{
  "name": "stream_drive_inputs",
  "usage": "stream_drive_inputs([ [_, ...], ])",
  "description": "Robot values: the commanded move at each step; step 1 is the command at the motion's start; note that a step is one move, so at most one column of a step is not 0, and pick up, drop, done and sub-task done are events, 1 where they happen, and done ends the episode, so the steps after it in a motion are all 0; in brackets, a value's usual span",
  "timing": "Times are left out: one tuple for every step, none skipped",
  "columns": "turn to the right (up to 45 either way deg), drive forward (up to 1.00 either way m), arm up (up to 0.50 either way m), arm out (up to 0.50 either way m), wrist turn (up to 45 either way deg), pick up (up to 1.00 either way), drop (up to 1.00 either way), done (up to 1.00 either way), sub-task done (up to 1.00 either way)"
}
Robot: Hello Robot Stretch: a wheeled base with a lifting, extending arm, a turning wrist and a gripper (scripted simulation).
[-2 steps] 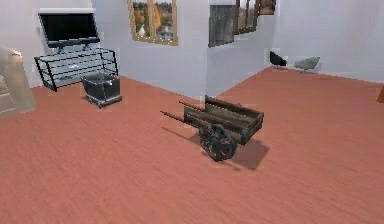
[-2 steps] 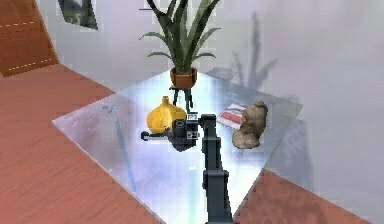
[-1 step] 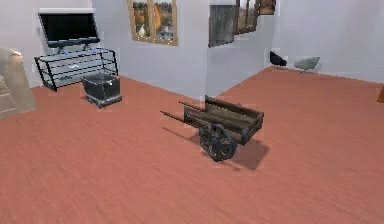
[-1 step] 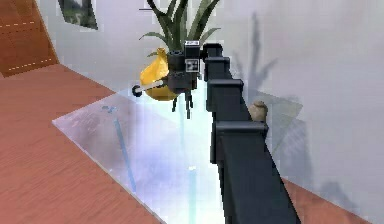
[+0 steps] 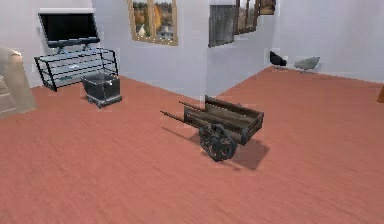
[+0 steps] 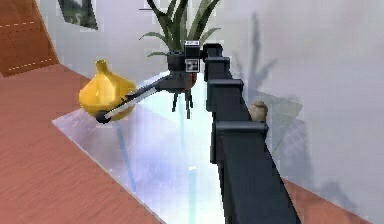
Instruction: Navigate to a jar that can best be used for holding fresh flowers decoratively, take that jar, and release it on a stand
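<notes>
Arm side view: the gripper reaches a round yellow jar above the far edge of a glass table. I cannot tell whether it grasps the jar. A potted plant stands nearby. Forward view: a wooden cart.

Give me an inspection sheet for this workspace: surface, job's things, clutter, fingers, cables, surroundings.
Surface: clear glass table, reflective.
Job's things: yellow bulbous jar at the table's left end; black glass-shelved stand under a flat television.
Clutter: small brown pot on the table; spiky green potted plant behind.
Fingers: thin dark fingers reach the jar; cannot tell whether it is held.
Cables: nothing seen.
Surroundings: red-brown plank floor, wooden two-wheeled cart, dark crate, framed wall picture.
</notes>
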Motion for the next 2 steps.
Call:
stream_drive_inputs([
  [0.0,0.0,0.0,0.0,-45.0,0.0,0.0,0.0,0.0],
  [0.0,0.0,0.0,0.0,-6.0,0.0,0.0,0.0,0.0],
])
